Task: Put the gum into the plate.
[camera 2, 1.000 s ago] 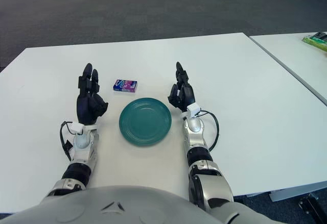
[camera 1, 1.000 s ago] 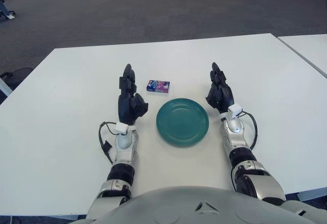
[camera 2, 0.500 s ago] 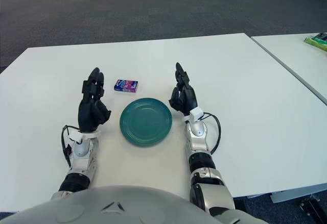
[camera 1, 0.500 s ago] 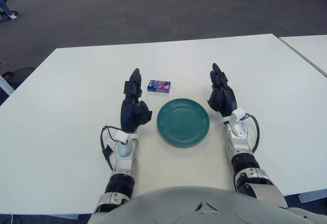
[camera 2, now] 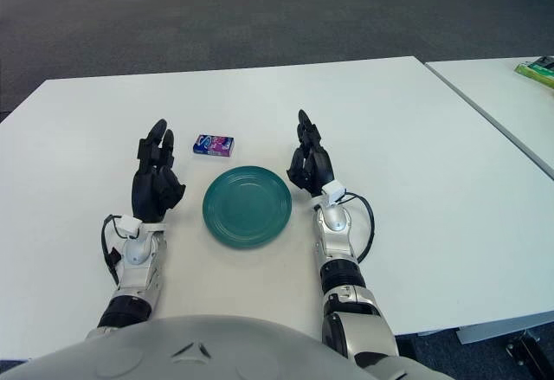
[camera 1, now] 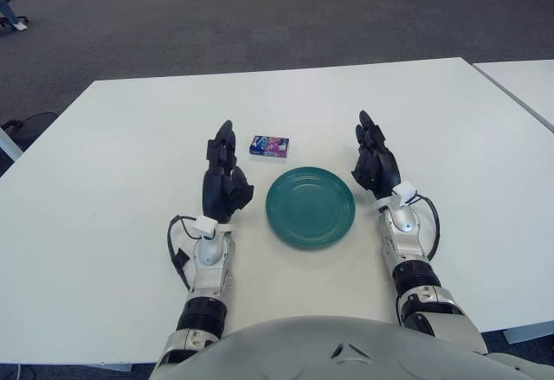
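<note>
From the head camera I see the white worktop with the teal plate sitting near the middle, bare, between my two hands. The gum, a small blue and purple pack, lies flat on the worktop just beyond the plate's far left edge, apart from the plate and touched by nothing. My left hand is held over the table left of the plate, fingers extended forward and slightly up and released, holding nothing; it shows just left of and slightly nearer than the gum, with a clear gap between them. My right hand is held nearly level, pointing forward, on the right side of the plate, its fingers likewise straight and released, empty. Both forearms reach in from the near edge, each with a black cable looping at the wrist. A second white table stands off to the right, carrying a green object at its far edge. Dark grey carpet fills the far part of the room.
</note>
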`<state>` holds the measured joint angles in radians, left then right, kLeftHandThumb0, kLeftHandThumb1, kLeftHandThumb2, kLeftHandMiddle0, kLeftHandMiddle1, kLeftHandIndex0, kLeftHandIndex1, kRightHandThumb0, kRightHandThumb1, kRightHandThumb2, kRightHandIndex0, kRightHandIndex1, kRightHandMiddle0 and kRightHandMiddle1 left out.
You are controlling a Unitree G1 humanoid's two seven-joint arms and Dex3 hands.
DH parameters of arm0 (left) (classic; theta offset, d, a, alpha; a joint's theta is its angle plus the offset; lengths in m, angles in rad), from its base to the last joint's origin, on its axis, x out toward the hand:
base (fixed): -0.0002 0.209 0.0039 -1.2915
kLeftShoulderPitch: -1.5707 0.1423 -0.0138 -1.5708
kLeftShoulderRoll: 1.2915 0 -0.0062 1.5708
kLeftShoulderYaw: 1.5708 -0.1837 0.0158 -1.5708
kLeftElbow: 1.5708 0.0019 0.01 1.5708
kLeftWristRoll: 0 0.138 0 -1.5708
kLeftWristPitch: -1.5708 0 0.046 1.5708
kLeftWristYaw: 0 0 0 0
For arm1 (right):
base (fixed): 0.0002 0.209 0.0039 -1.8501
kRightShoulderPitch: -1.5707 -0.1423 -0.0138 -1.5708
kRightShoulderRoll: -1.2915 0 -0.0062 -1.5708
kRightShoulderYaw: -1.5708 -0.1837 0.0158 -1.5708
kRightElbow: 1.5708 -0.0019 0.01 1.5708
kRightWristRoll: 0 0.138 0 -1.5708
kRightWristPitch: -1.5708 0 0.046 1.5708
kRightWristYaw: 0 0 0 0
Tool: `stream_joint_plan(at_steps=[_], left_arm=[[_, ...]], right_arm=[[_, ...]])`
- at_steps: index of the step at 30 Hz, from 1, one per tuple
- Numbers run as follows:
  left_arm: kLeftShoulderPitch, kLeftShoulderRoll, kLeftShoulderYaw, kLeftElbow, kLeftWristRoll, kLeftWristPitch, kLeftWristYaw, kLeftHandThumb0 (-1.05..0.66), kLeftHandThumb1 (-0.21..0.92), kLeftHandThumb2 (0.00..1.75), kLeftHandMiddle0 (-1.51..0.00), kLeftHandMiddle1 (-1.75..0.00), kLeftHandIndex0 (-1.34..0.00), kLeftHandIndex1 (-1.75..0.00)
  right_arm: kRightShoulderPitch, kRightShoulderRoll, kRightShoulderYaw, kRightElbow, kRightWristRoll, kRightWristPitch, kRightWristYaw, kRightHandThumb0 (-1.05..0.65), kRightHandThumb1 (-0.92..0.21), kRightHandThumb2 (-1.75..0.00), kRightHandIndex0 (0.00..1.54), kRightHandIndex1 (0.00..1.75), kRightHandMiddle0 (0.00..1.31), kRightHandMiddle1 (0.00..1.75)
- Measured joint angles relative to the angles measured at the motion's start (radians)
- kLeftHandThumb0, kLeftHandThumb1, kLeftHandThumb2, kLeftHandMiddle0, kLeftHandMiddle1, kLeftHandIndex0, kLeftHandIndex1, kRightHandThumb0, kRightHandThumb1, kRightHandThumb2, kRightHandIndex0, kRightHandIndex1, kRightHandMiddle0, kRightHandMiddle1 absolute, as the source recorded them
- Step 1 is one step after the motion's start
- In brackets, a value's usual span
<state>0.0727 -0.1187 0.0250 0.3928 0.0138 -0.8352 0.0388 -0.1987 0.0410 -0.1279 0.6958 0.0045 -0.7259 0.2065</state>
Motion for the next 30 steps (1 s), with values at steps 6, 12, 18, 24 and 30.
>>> stream_joint_plan(at_steps=[6,12,18,24,30], left_arm=[[0.051,0.001,0.002,-0.098,0.081,0.087,0.12,-0.88,0.92,0.77,-0.33,-0.01,-0.17,-0.8],[0.02,0.004,0.01,-0.163,0.169,0.16,0.213,-0.88,0.92,0.76,-0.28,0.0,-0.1,-0.76],[-0.107,0.041,0.035,-0.171,0.331,0.19,0.331,-0.93,0.92,0.65,-0.27,0.0,-0.06,-0.73],[-0.257,0.157,0.045,-0.14,0.54,0.211,0.472,-0.95,0.92,0.51,-0.32,-0.03,-0.1,-0.75],[-0.409,0.292,0.029,-0.053,0.726,0.263,0.642,-0.96,0.92,0.47,-0.39,-0.04,-0.13,-0.81]], right_arm=[[-0.001,-0.011,-0.003,0.019,0.0,0.005,-0.006,-0.82,-0.92,-0.91,0.03,0.0,0.03,0.06],[-0.011,-0.015,-0.002,0.045,0.0,0.006,-0.016,-0.84,-0.92,-0.9,0.02,0.0,0.02,0.06],[-0.022,-0.016,0.0,0.06,-0.001,0.007,-0.023,-0.86,-0.92,-0.89,0.01,0.0,0.01,0.07],[-0.032,-0.016,0.001,0.075,-0.005,0.007,-0.04,-0.87,-0.92,-0.88,0.0,0.0,0.0,0.07],[-0.04,-0.019,0.002,0.098,-0.016,0.007,-0.059,-0.87,-0.92,-0.87,0.01,0.0,0.0,0.08]])
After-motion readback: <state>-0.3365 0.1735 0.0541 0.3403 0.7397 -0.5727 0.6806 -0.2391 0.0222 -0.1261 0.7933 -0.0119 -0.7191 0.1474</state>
